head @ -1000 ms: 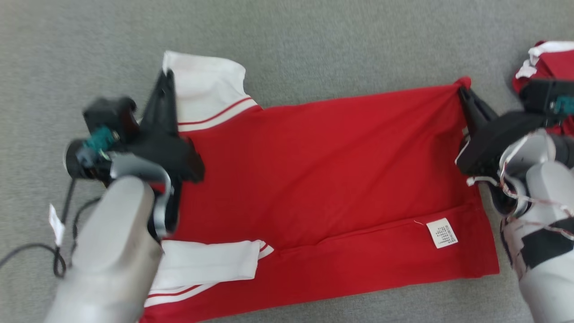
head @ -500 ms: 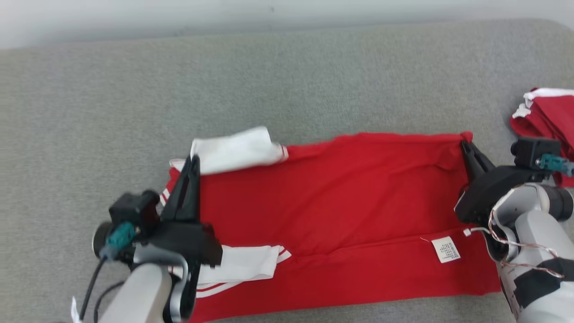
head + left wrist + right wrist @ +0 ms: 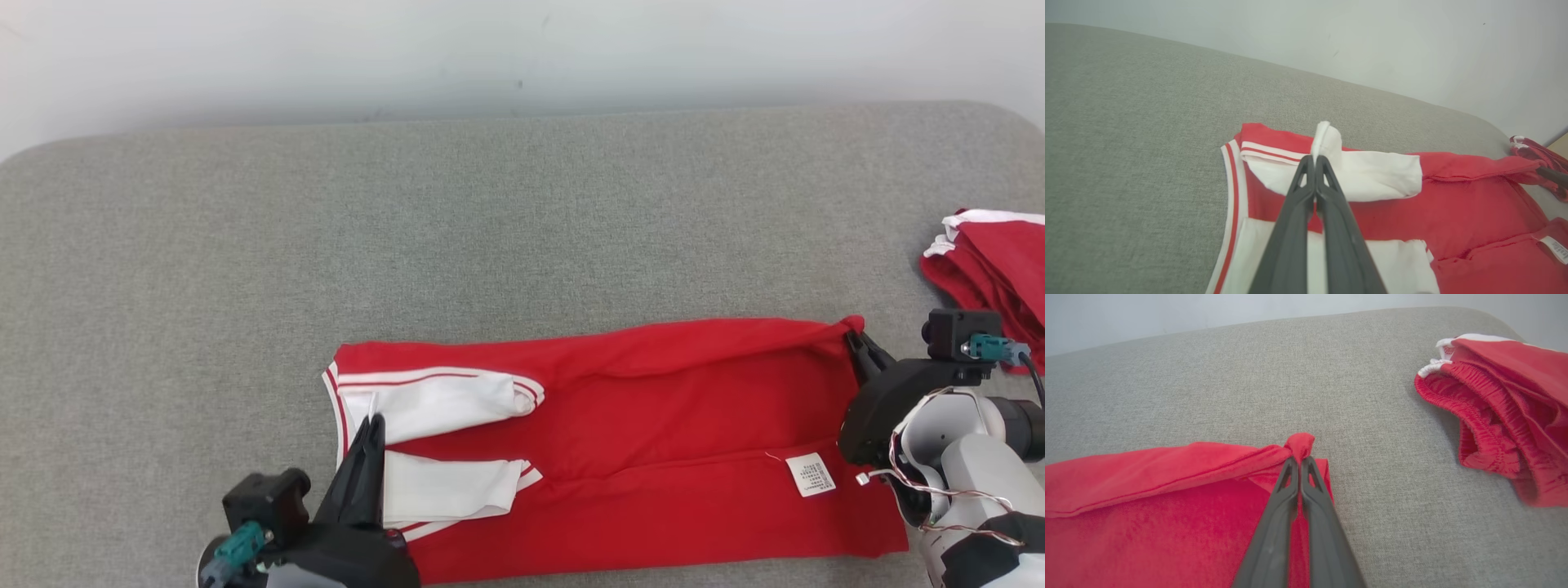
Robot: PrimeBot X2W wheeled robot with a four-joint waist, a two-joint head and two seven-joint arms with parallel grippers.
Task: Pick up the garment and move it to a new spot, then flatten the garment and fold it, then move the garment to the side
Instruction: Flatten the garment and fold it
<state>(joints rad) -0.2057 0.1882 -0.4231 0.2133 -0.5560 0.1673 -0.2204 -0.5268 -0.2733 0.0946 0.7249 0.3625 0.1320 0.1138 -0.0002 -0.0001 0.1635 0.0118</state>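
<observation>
Evidently mid-fold, our left pincer [image 3: 371, 425] and right pincer [image 3: 853, 339] each pinch the garment [image 3: 653, 425], with final folding and side move remaining.

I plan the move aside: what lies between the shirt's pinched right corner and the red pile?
Bare grey mat; the right wrist view shows it between shirt and pile.

1 red garment [image 3: 653, 392], 2 wht sleeves [image 3: 441, 400], 1 tag [image 3: 810, 475], 1 other red pile [image 3: 992, 261], 2 grippers: L gripper [image 3: 374, 421], R gripper [image 3: 851, 336]
</observation>
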